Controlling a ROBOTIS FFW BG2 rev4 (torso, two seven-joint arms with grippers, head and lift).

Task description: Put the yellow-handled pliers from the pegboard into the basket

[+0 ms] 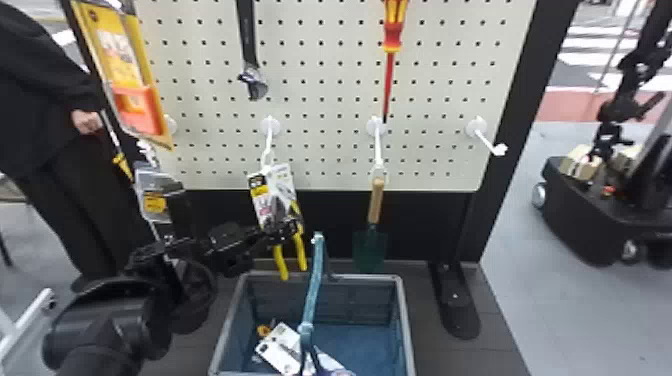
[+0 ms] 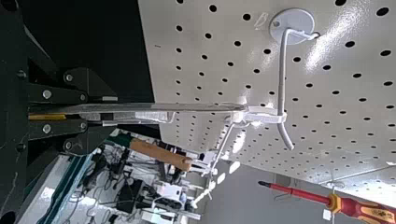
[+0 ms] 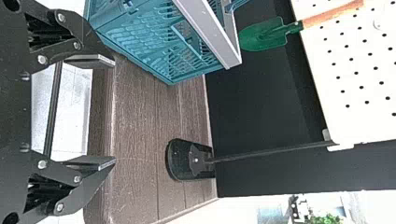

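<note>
Both fingers of left tool clamp yellow-handled pliers on white hook; right tool part open.

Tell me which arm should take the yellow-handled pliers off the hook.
The left, I'd say: the left gripper is closed on the packaged pliers hanging from the hook. The right gripper is open with nothing between its fingers.

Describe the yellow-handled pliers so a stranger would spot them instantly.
Start at the pegboard and follow its lower edge to above the basket. The pliers hang there on a card, held by the left gripper. Their two yellow handles point down, unlike the single wooden handle, pointing up, of the neighbouring trowel.
</note>
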